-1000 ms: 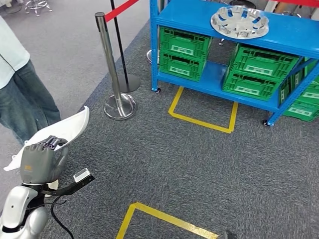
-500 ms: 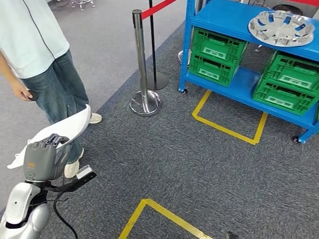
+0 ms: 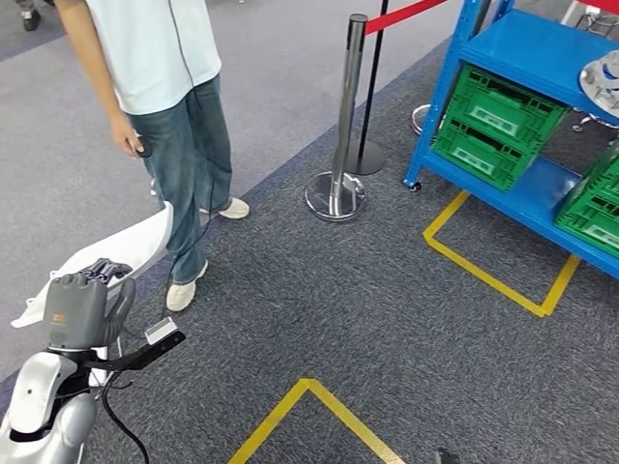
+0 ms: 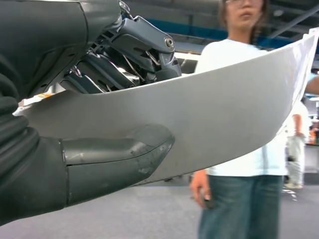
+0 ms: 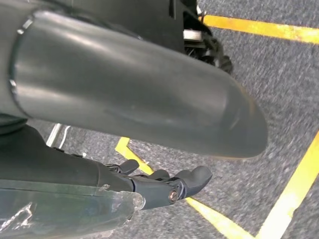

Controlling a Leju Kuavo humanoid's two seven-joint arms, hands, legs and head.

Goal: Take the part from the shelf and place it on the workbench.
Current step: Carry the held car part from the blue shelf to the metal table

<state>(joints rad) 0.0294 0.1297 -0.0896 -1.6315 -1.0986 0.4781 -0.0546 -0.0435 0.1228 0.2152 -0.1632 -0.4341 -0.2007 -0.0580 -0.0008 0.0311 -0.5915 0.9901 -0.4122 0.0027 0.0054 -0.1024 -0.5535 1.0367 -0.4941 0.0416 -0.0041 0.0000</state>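
Note:
The part is a long, curved white panel (image 3: 138, 246). My left hand (image 3: 76, 309) holds it low at the left of the head view. In the left wrist view the thumb (image 4: 112, 159) presses under the panel (image 4: 226, 114) and the darker fingers (image 4: 124, 55) clamp over its upper edge. My right hand (image 5: 124, 99) hangs over the grey carpet with its fingers (image 5: 180, 184) stretched out and nothing in them. The blue shelf (image 3: 511, 48) stands at the far right.
A person in a white shirt and jeans (image 3: 167, 87) stands close beyond the panel, holding a small dark object. A chrome stanchion (image 3: 343, 126) with a red belt stands near the shelf. Green crates (image 3: 496, 121) and a silver hubcap (image 3: 603, 82) sit on the shelf. Yellow tape (image 3: 321, 406) marks the carpet.
The camera has swung left: the shelf and stanchion slid toward the right edge and the person came fully into view. My left hand keeps the same hold on the panel.

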